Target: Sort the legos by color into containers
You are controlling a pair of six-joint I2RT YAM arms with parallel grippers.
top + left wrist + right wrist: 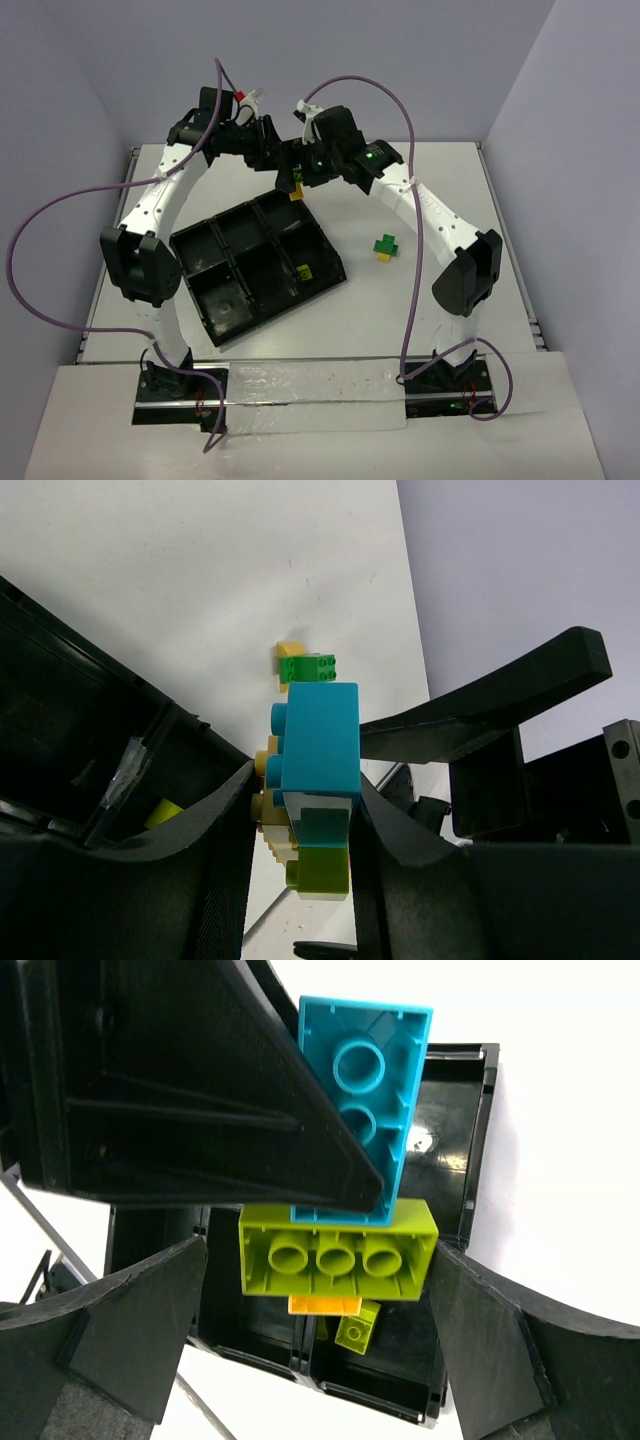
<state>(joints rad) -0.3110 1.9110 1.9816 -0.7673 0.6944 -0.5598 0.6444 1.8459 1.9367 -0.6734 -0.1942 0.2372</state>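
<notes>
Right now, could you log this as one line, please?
left gripper: shut on brick stack | right gripper: open, astride lime brick | place: over tray, far corner | loose bricks: right of tray

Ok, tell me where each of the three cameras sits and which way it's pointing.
Top external: above and behind the arm bases, looking down at the table, the black tray and both whole arms.
Left wrist: on the left arm, looking along the left end effector, shut on the lego stack, table beyond.
Right wrist: on the right arm, looking past the open right end effector at the stack's underside, tray behind.
Shared: both wrist views show the same blue-and-lime stack.
</notes>
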